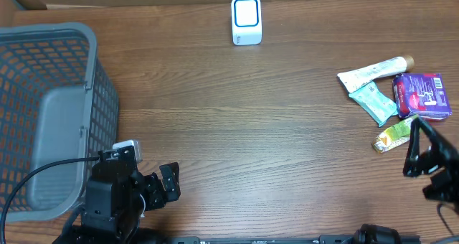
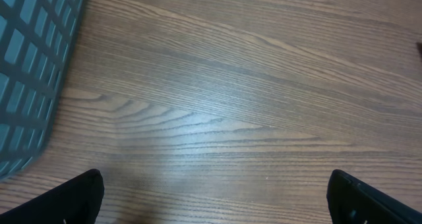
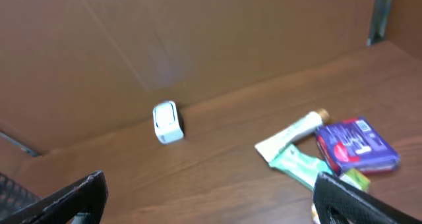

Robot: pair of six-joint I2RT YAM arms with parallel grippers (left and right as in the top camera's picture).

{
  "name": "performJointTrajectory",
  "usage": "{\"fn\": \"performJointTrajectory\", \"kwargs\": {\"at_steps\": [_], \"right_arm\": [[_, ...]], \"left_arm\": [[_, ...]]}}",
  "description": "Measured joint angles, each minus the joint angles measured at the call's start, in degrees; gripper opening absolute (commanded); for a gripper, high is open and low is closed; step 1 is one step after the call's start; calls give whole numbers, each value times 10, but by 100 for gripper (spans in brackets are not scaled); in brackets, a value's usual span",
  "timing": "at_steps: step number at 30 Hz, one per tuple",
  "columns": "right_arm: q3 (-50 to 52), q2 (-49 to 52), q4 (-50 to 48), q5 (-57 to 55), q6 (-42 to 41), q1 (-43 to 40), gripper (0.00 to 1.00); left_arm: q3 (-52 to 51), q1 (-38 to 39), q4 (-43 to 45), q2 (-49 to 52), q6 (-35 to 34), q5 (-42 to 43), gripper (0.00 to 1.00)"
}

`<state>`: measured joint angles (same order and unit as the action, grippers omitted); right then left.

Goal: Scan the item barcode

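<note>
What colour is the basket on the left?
Grey. The basket shows best in the overhead view.

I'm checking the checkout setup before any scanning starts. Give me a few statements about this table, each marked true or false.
1. The white scanner stands at the far edge of the table, apart from the products. True.
2. The purple packet is inside the basket. False: the purple packet lies on the table at the right, and no product shows in the basket.
3. The tube lies in the same cluster as the purple packet. True.
4. The teal packet leans against the scanner. False: the teal packet lies flat just below the tube, far from the scanner.
</note>
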<state>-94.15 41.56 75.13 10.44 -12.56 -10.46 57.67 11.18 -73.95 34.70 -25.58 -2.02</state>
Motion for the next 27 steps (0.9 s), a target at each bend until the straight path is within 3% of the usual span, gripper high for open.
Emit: {"fn": "performJointTrajectory", "kwargs": {"at_steps": [7, 13, 20, 27], "right_arm": [[7, -1, 17, -9, 4, 0, 100], [77, -24, -47, -66, 7, 27, 100], [239, -119, -207, -103, 41, 47, 100], [469, -208, -480, -81, 57, 57, 100]], "left_arm": [[0, 0, 0, 0, 0, 0, 100], [0, 0, 0, 0, 0, 0, 100], [0, 0, -2, 0, 0, -2, 100], [0, 0, -2, 0, 0, -2, 100]]}}
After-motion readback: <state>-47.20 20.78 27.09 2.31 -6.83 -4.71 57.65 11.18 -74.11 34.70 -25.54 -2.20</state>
